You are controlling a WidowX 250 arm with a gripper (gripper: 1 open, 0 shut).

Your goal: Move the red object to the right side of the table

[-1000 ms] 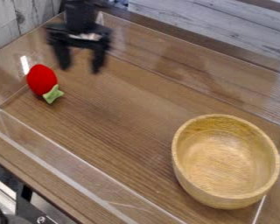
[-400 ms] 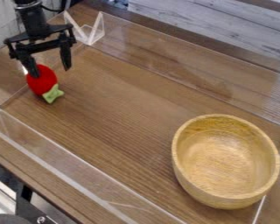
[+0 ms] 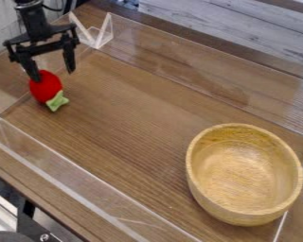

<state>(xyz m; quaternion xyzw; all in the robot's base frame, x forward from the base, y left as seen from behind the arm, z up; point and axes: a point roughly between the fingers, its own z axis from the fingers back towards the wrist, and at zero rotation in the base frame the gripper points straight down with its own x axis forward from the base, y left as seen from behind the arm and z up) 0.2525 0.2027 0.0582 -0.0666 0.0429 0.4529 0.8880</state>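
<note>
Camera view from above the wood-grain brown table with low clear acrylic walls: the black gripper points down, its jaws spread wide and holding nothing. Just below and between the jaw tips lies the small bright red strawberry-like toy, its green leafy tip pointing away from the jaws; whether a finger touches it I cannot tell. Well apart from the jaws, toward the opposite corner, sits a round light wooden bowl.

Gripper: open, pointing down, straddling strawberry top
Strawberry: far left on table
Bowl: near right, upright
</note>
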